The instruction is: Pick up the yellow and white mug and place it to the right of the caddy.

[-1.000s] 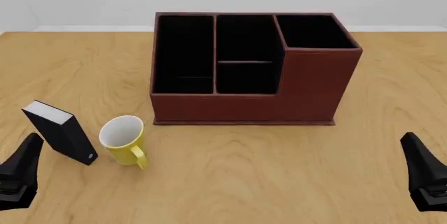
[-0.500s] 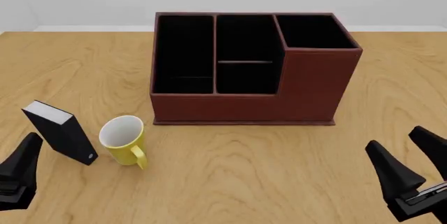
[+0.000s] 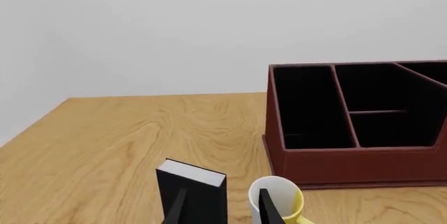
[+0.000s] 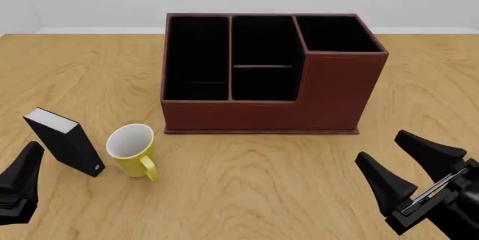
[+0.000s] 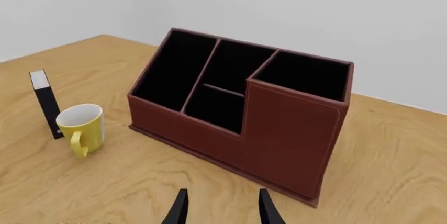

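Nothing is done yet: the yellow and white mug (image 4: pixel 133 150) stands untouched on the desk (image 4: pixel 254 167) off the caddy's (image 4: pixel 270 74) front-left corner, the right gripper (image 4: pixel 408 164) empty with fingers wide, the left gripper's (image 4: pixel 22 187) spread unclear.

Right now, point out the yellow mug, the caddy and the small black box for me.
yellow mug (image 4: pixel 132 150), front view, on its yellow outer wall.
caddy (image 4: pixel 262 115), front view, on its low front wall.
small black box (image 4: pixel 71 146), front view, on its dark side face.
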